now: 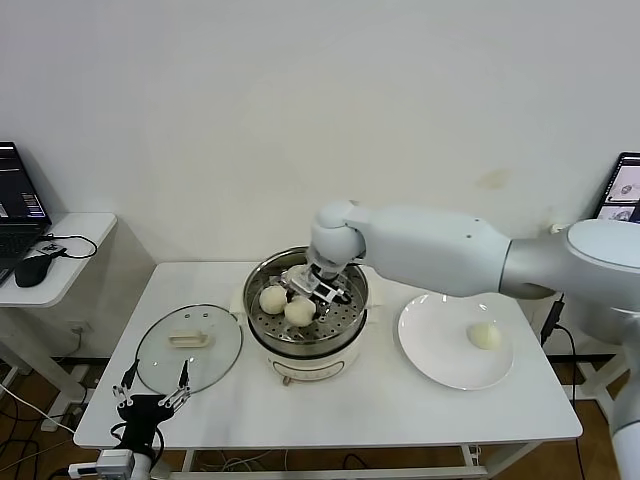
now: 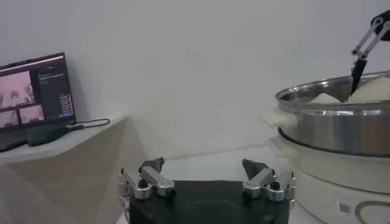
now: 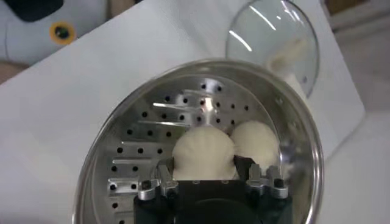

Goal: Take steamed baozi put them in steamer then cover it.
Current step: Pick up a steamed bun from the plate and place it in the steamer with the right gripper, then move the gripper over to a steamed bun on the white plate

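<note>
From the head view, the right gripper (image 1: pixel 318 284) reaches into the steamer (image 1: pixel 306 340), fingers clasping a smooth cream baozi (image 3: pixel 204 153) beside two others, one left on the plate (image 1: pixel 432 360), while the left gripper (image 1: pixel 150 398) idles spread beside the cover (image 1: pixel 189 345).

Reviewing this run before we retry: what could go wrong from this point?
1. The right gripper has its fingers around a baozi that touches a second bun on the steamer tray; opening or lifting away may nudge that neighbour.
2. One bun is on the white plate; tray space looks tight for it.
3. The cover lies near the table's left edge, beside the parked left gripper; a poor grasp might push it off.
</note>
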Controlling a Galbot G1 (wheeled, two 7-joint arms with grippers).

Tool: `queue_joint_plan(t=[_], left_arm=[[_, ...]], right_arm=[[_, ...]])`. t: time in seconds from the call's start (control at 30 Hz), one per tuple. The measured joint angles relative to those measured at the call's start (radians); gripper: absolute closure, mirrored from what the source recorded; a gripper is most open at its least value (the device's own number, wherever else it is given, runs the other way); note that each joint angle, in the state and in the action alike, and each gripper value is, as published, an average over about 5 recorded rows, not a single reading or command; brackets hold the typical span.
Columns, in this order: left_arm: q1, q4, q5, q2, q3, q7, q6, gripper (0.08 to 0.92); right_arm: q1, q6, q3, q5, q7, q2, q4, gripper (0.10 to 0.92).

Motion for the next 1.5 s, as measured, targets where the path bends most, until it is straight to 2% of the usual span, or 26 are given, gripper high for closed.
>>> queue_joint_plan(t=[0.33,0.57,0.77,1.17,1.5], left_arm=[[0.000,0.001,0.000,-0.005,0.004,-0.001,-0.001,0.177],[0.004,-0.004,0.000,-0.001,-0.002,-0.001,-0.001,0.177],[0.004,-0.007,-0.003,0.008,-0.009,-0.001,-0.001,0.177],[0.005,-0.014,0.000,0.027,-0.005,0.002,0.001,0.177],[0.006,-0.007,0.012,0.038,0.005,0.003,0.002,0.177]], right_arm=[[-0.004,0.048,-0.013,-0.031,0.001,0.002,0.010,0.326],[0.019,0.055,0.001,-0.027,-0.005,-0.017,0.030,0.217],[0.053,0.032,0.044,-0.001,-0.030,-0.069,0.053,0.203],[0.083,-0.197,0.116,0.078,-0.064,-0.336,0.164,0.202],[-0.055,-0.291,0.226,0.018,-0.076,-0.610,0.200,0.203]])
